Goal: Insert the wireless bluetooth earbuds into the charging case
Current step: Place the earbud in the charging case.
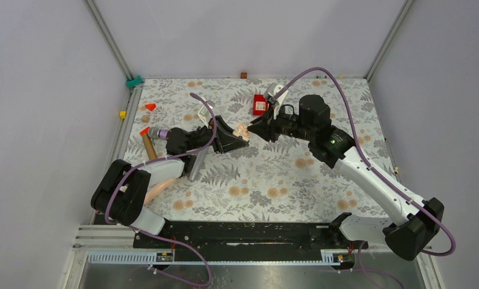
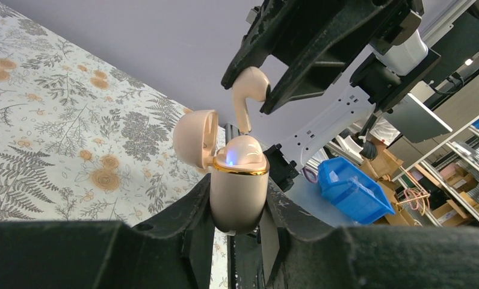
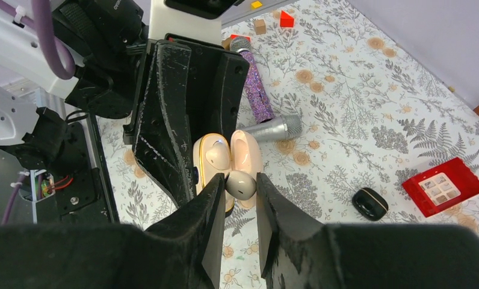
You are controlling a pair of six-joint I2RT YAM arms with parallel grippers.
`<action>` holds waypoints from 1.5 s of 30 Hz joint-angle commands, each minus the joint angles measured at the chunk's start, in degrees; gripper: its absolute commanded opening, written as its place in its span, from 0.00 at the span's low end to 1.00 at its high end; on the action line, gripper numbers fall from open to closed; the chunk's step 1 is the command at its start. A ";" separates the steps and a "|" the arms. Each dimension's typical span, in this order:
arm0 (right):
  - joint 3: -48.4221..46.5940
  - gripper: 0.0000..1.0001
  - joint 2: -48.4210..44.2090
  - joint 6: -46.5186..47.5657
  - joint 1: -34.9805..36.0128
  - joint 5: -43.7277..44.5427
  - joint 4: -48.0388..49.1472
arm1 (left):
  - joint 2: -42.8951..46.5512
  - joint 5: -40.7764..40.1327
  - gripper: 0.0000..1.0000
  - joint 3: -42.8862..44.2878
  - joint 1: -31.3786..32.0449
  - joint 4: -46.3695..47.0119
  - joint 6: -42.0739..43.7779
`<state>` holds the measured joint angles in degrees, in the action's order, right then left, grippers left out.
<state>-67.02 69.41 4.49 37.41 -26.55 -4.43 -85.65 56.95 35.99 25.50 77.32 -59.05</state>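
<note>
Earbud (image 3: 241, 184) | pinched in right tool (image 3: 239, 188) | above case (image 2: 238, 192) (open)

The left gripper (image 2: 237, 203) clamps the open beige charging case (image 2: 239, 189) upright, while the right gripper (image 2: 255, 84) pinches a matching earbud (image 2: 250, 89), stem down, just above it.

Nothing is showing clearly enough to read. In the right wrist view, faint white lettering is appearing on the black housing of the left arm (image 3: 120, 9), too small to make out. The red box (image 3: 445, 186) is carrying a white label with illegible marks.
</note>
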 commanded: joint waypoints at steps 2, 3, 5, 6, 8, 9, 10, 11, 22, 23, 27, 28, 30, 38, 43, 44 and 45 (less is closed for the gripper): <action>-0.21 0.13 -1.47 4.10 1.60 0.96 0.85 | 1.14 -1.98 0.00 1.37 0.22 3.96 -1.61; -0.15 0.13 -1.47 4.58 1.70 0.81 0.86 | 1.18 -1.96 0.00 1.37 0.22 3.97 -1.81; 0.04 0.13 -1.34 5.54 1.88 0.87 0.85 | 1.18 -1.84 0.00 1.45 0.25 4.11 -2.13; 0.17 0.13 -1.31 5.94 1.91 0.90 0.88 | 1.16 -1.76 0.00 1.46 0.23 4.22 -2.25; 0.50 0.13 -1.41 6.81 1.91 1.10 0.95 | 1.17 -1.75 0.00 1.46 0.20 4.47 -2.42; 0.72 0.13 -1.52 7.12 1.90 1.10 1.17 | 1.16 -1.68 0.00 1.50 0.20 4.57 -2.61; 0.83 0.13 -1.51 7.26 1.94 1.07 1.21 | 1.18 -1.60 0.00 1.54 0.24 4.55 -2.83; 0.88 0.13 -1.54 7.37 1.92 1.02 1.43 | 1.04 -1.57 0.00 1.61 0.24 4.75 -3.06; 1.26 0.13 -1.18 4.76 2.02 1.18 2.91 | 1.12 -1.48 0.00 1.83 0.26 5.43 -4.06; 1.36 0.12 -1.16 4.21 2.12 1.18 3.15 | 1.13 -1.49 0.00 1.87 0.24 5.53 -4.06; 1.33 0.11 -0.69 2.73 2.39 2.73 3.65 | 1.26 -1.51 0.00 1.98 0.23 5.58 -4.23; 1.24 0.11 -0.56 2.63 2.38 3.05 3.66 | 1.35 -1.52 0.00 2.03 0.24 5.64 -4.23; 1.24 0.11 -0.41 2.48 2.34 3.29 3.60 | 1.60 -1.52 0.00 2.04 0.19 5.63 -4.23; 1.71 0.11 -1.04 -1.51 2.47 5.84 3.58 | 2.50 -2.27 0.00 1.65 -0.90 5.99 -4.13; 2.69 0.12 -0.62 -3.59 2.47 6.10 3.92 | 3.75 -2.22 0.00 1.30 -1.86 6.26 -3.75; 2.83 0.11 -0.39 -4.06 2.42 6.14 3.90 | 3.93 -2.05 0.00 1.25 -1.85 6.26 -3.49; 2.86 0.12 -0.15 -4.15 2.42 6.04 3.90 | 4.13 -2.00 0.00 1.20 -1.88 6.28 -3.33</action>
<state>-65.08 69.38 2.31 39.51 -22.39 -1.48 -84.82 56.27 35.99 24.10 78.04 -63.02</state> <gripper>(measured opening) 0.290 0.287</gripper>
